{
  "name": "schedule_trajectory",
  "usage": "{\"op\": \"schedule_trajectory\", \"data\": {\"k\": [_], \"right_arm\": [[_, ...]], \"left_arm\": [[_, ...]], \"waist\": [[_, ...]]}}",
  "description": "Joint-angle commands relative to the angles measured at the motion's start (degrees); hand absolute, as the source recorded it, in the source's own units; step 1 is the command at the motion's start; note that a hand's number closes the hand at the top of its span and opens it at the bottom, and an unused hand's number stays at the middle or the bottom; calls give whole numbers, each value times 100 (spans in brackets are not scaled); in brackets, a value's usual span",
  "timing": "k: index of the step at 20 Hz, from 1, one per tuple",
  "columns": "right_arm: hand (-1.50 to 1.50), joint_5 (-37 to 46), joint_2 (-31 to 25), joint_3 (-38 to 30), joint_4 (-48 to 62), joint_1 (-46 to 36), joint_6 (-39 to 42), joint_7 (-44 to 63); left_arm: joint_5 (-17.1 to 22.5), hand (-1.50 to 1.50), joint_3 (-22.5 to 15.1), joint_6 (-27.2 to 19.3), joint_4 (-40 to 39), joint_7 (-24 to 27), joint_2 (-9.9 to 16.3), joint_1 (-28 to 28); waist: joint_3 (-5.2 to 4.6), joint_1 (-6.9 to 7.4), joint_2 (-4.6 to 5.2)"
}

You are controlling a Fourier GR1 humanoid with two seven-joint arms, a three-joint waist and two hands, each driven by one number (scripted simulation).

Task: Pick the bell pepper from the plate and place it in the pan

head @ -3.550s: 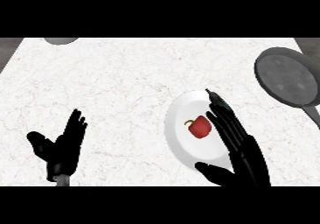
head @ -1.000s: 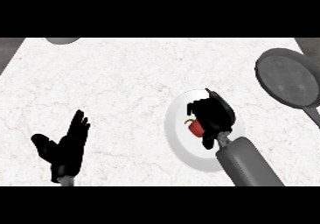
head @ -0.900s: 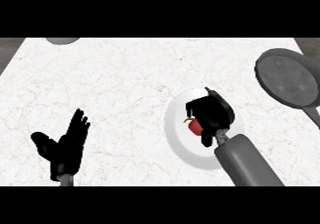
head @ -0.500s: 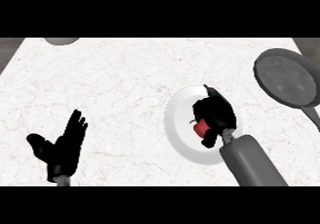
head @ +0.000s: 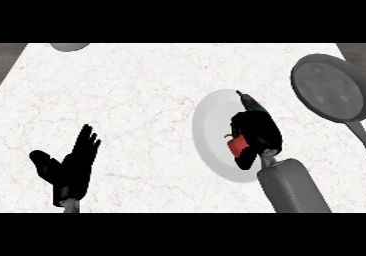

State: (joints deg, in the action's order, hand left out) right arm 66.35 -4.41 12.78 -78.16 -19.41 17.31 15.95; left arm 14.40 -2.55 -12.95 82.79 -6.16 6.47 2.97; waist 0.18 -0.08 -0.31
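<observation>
**Robot hand closing on the pepper, lift not yet made**

The right robot hand (head: 254, 131) sits over the white plate (head: 209, 125), its fingers and thumb curled round the red bell pepper (head: 237, 145), which shows only as a red patch with a bit of stem at the hand's nine o'clock side. The pepper seems to rest on the plate still, a little toward five o'clock of the plate's middle. The grey pan (head: 328, 88) lies at about two o'clock from the plate, apart from it, its handle running down toward five o'clock.

The step in hand looks like securing the grasp before the lift. To do it well, the fingers should wrap the pepper's body rather than the stem, then rise straight up until clear of the plate's rim before swinging toward two o'clock. Carry it over the pan's round middle, not the handle, and lower before letting go.

The left robot hand (head: 68, 167) rests at the bench's (head: 127, 90) seven o'clock edge, fingers straight and spread, holding nothing.
</observation>
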Motion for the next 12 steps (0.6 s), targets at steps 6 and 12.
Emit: {"op": "schedule_trajectory", "data": {"k": [6,12], "right_arm": [[150,673,76,72,-2194,295,-1069,755],[150,443,-62,-642,-2856,138,-857,1025]], "left_arm": [[-73,0,-2,2,-143,155,-52,298],[15,0,138,30,-43,-142,26,16]], "waist": [[-23,-148,-38],[-18,-20,20]]}}
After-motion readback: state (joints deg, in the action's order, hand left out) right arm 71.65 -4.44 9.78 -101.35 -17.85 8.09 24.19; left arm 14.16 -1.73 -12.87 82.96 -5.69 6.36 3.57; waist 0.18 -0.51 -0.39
